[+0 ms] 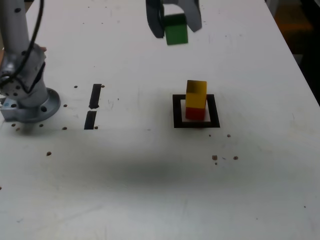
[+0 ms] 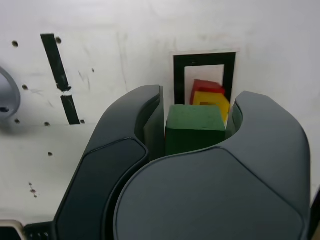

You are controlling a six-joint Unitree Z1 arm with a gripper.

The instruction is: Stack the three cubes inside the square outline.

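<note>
Nearest my wrist camera, my jaws, smooth matte grey shells with rounded tips, are clenched on the green cube. Beyond, the plain yellow cube sits on the red cube inside the black tape square outline, on the scuffed, pitted white tabletop. In the wrist view the green cube's lower part is hidden behind a jaw. The exterior view's top edge cuts off the arm; I have the jaws raised, well apart from the stack.
</note>
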